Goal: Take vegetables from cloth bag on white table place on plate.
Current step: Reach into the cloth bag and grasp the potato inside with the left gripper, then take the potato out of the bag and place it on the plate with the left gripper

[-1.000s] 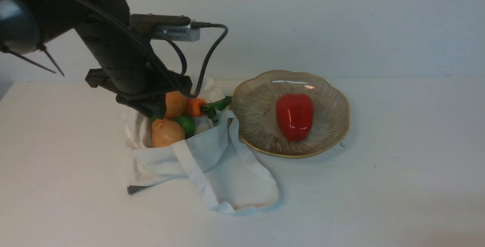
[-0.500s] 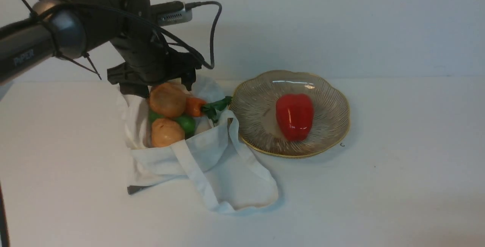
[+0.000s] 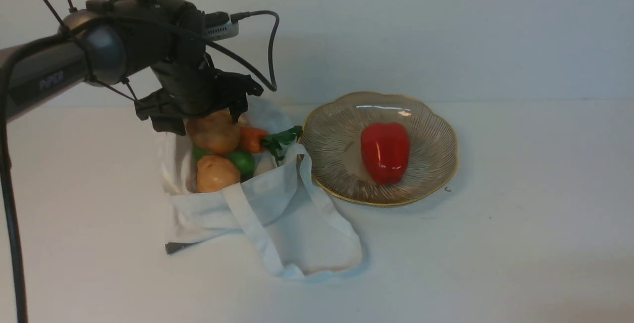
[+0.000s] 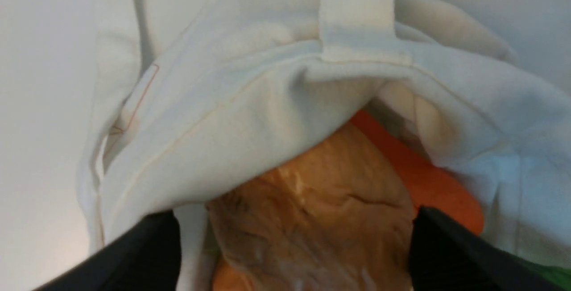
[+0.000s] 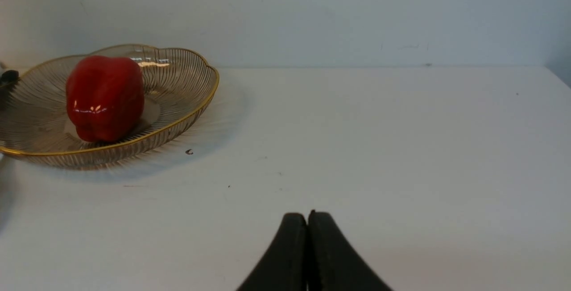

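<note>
left fingers [image 4: 151, 251] open around upper potato [image 3: 215, 132] in cloth bag [image 3: 277, 199] | right fingers [image 5: 290, 255] pressed together, empty | red pepper [image 3: 385, 152] on plate [image 3: 438, 164]

L arm [image 3: 49, 73] is seen lowered: 1 s ago its dark bulk was held higher over the cloth bag [image 3: 277, 199], now it's low over it. Left claw [image 3: 200, 117] is shifted slightly left vs 0.5 s ago. Upper potato [image 3: 216, 137], half covered before, is still partly covered and nudged left.
</note>
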